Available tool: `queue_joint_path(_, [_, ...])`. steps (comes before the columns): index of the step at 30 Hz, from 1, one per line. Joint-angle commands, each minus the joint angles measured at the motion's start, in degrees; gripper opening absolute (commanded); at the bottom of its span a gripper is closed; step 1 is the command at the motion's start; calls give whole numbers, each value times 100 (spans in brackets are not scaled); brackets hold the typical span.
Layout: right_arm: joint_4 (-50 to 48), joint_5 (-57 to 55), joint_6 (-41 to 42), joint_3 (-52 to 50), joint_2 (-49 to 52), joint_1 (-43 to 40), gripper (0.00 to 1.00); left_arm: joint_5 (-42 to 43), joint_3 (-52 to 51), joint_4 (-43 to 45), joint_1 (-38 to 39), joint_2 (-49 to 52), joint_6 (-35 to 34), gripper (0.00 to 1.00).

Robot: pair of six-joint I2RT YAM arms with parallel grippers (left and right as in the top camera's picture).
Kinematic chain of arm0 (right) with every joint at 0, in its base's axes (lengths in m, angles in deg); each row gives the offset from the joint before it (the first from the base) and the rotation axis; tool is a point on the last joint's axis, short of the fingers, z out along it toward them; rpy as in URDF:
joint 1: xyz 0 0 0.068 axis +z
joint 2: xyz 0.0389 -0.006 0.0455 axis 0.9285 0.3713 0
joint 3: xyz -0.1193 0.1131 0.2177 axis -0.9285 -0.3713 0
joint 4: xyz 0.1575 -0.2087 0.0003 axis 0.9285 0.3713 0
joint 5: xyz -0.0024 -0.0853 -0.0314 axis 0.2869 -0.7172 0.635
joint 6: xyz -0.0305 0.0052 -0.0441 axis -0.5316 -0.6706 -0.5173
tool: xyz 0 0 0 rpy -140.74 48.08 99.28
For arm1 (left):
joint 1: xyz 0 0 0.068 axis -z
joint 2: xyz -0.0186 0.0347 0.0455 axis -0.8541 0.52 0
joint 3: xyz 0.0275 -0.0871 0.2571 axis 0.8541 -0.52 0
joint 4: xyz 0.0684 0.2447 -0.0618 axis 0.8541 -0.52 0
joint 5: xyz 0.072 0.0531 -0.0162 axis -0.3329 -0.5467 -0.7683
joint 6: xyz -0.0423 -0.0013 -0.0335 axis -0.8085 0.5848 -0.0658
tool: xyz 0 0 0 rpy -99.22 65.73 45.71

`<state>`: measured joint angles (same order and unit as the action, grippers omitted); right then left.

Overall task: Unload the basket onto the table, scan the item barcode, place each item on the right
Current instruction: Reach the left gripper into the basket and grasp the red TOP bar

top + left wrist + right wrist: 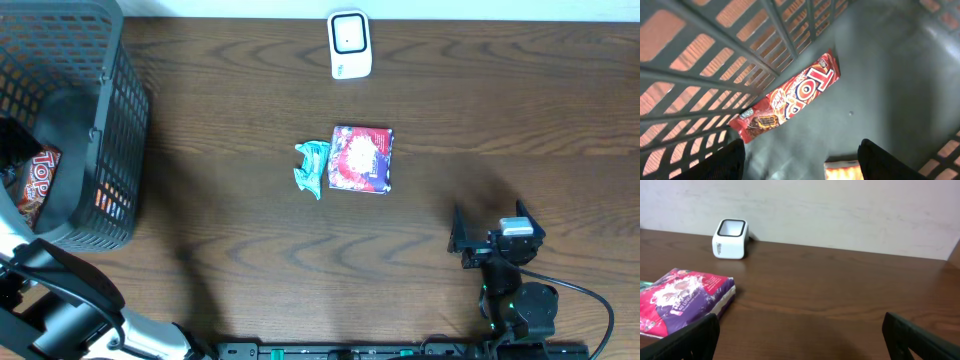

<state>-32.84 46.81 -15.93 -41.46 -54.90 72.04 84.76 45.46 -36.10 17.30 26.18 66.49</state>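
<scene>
Right gripper (495,240): at the near edge of the table (250,250), right of the middle. Jaws are spread wide with nothing between them, facing across the table toward the far edge.
Left gripper (801,155): down inside the mesh basket (110,150). Fingers are well apart and empty, hanging above the basket floor and touching nothing.
Mesh basket: dark grey, at the left edge of the table, reaching toward the far-left corner.
Orange-edged packet (842,169): on the basket floor right under the left gripper. Only a sliver shows, so its kind cannot be told.
Red TOP snack bar (787,97): flat on the basket floor, just beyond the left gripper, one long side against the slatted wall. Printed face is up; no barcode in view.
Purple-and-red packet (362,158): middle of the table, lying flat.
Teal wrapper (313,167): crumpled, just beside the purple-and-red packet on its left. Contact cannot be told.
Barcode scanner (350,45): white, at the far edge near the middle, dark-rimmed window facing upward.
Step in hand: likely the pick, with the left gripper choosing an item in the basket, probably the snack bar. Nothing is gripped yet.
Next move calls for: shifting forward over the bar, lining the jaws across its narrow width, then lowering clear of the wall. Once lifted out, the bar probably needs turning so the code faces the scanner window.
</scene>
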Motion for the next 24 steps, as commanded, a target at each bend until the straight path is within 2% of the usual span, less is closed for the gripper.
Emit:
queue_joint_path(1, [22,-44,-48,-9,-37,0,99,-76,-52,-31,-24,262,374,72])
queue_joint_path(16, [22,-44,-46,-9,-37,0,99,-205,-59,-142,-2,522,577,72])
queue_joint_path(24, [22,-44,-48,-9,-37,0,99,-332,-402,74,79,522,658,72])
